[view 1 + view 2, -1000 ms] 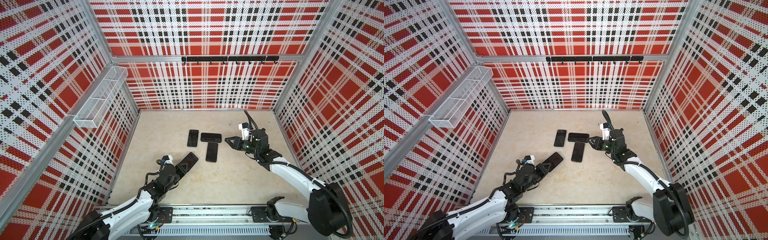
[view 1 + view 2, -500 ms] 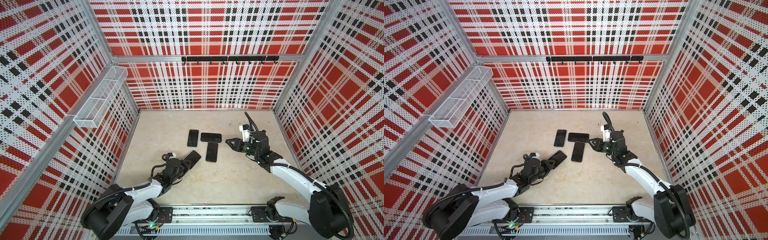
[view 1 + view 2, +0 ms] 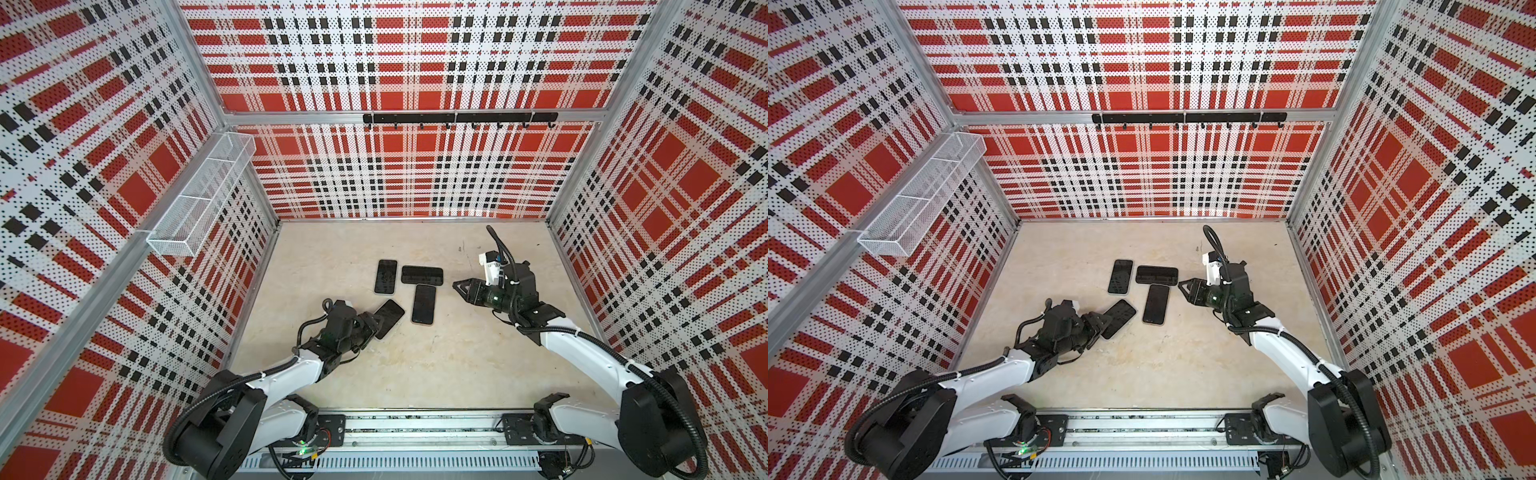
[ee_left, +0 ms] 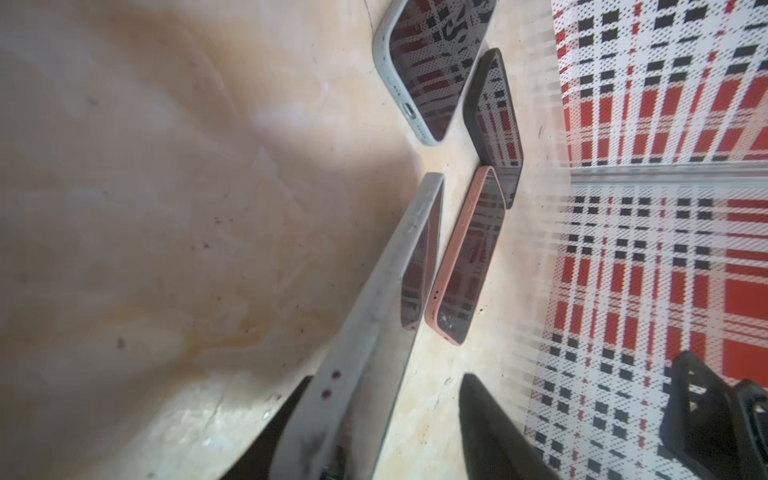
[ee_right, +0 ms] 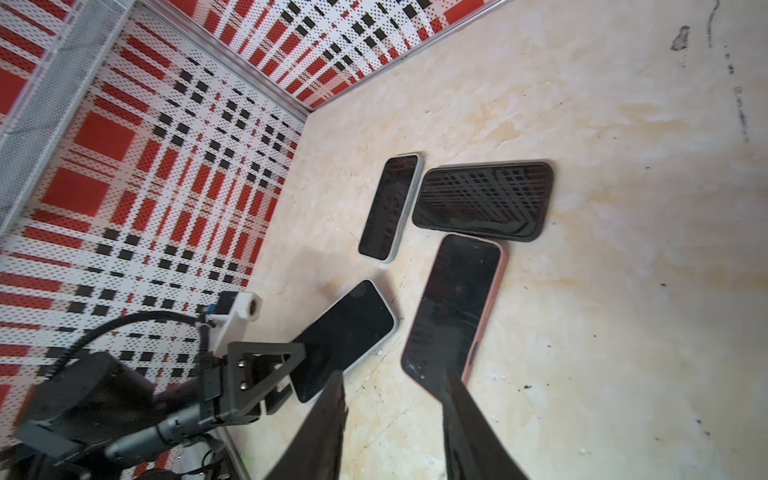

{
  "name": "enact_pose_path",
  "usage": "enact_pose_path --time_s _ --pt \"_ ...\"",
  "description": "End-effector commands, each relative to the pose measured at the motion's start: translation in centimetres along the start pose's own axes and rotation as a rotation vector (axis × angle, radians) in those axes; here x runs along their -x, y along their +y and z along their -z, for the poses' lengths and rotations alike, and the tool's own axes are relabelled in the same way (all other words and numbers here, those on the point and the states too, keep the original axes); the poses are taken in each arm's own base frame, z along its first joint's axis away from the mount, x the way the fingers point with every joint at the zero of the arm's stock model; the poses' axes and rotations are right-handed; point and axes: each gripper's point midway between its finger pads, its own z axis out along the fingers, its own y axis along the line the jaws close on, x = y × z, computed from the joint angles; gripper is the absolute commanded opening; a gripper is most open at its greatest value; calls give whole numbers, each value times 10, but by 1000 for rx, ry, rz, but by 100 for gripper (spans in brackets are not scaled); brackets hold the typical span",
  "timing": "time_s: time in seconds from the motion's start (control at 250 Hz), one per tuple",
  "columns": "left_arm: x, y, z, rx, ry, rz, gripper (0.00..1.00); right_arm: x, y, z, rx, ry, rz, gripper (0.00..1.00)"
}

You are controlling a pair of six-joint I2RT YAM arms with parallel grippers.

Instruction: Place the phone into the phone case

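The left end effector [image 3: 374,323] is released: its jaws straddle the near end of the phone [image 3: 390,318], 1 finger [image 4: 286,419] against the phone's pale edge, the other finger [image 4: 492,428] standing clear of it. The phone is screen up, not yet flat on the worktop [image 3: 415,374], angled toward 3 others: a pink-edged handset [image 3: 423,304] just beside it, and a white-edged handset [image 3: 386,276] and a black-edged handset [image 3: 422,274] farther back. The right end effector [image 3: 458,285] hangs to the right of these, jaws partly apart, grasping nothing.
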Motion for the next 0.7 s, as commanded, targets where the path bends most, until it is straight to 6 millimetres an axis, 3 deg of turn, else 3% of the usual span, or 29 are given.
enact_pose_path --time_s 0.0,0.288,0.416,0.568,0.696 --pt "4 13 11 115 30 -45 59 28 -6 13 -122 -80 112 42" --pt "26 5 32 191 -9 -94 72 65 -33 38 -327 -207 216 47" --pt "47 -7 47 219 -84 -162 75 80 -45 45 -367 -266 209 49" --pt "96 -44 76 225 -244 -292 80 93 -73 54 -483 -358 209 57" --pt "168 -58 122 339 -506 -380 84 94 -96 55 -569 -430 292 62"
